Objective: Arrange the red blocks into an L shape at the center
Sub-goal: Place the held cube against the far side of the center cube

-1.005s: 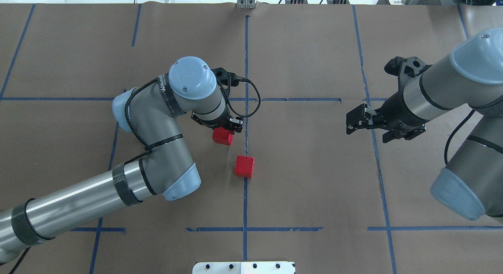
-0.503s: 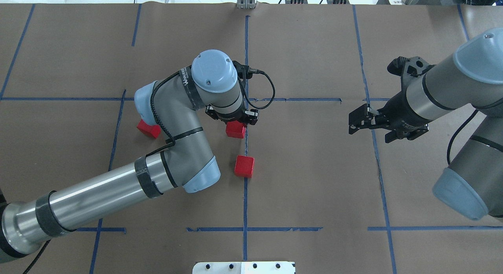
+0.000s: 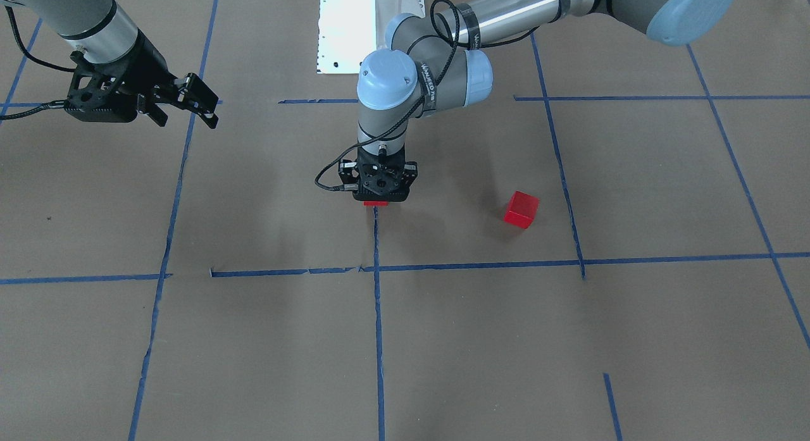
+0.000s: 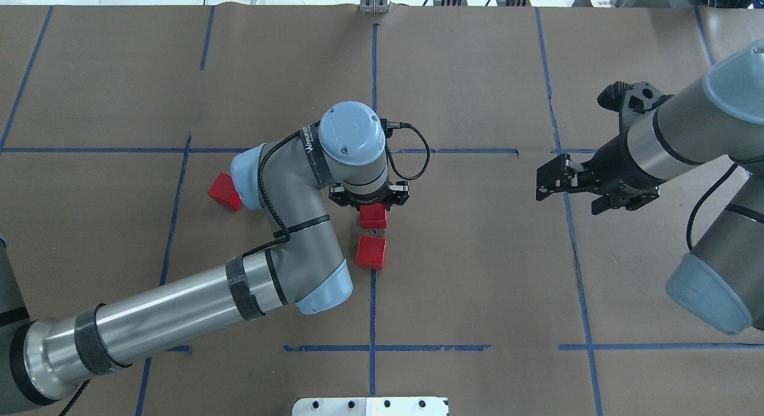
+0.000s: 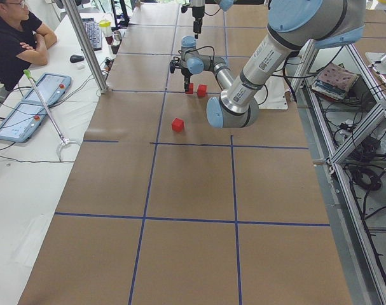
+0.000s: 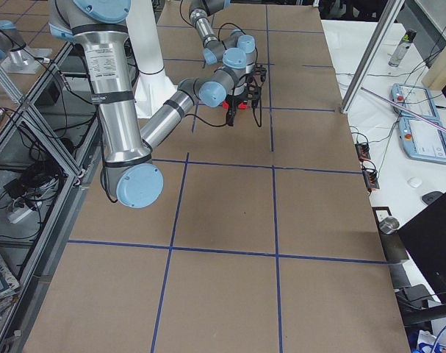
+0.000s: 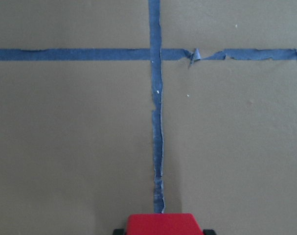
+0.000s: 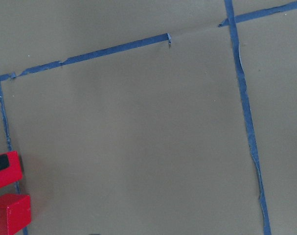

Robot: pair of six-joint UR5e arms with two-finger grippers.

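I have the left gripper (image 4: 373,208) clamped on one red block (image 4: 374,217), poised right over the blue tape line (image 4: 372,302) that splits the center (image 4: 453,249) of the desk. A second block (image 4: 370,252) sits on that same line just beside it, on the side nearer the robot's edge of the desk, with a thin gap between the two. The third block (image 4: 223,191) lies well apart, out toward the left end of the desk, close by the left arm.

I judge this to be the placing step for the second piece of the L. Whether the held block already touches the paper, I cannot tell. The next move calls for setting it down square against its neighbour, faces flush. I should then let go and lift straight up so nothing gets nudged. After that the far block needs fetching.

The right gripper (image 4: 552,176) hangs with fingers apart over the right-hand cells, holding nothing. Nothing else stands near the pair, and every desk edge is far off.
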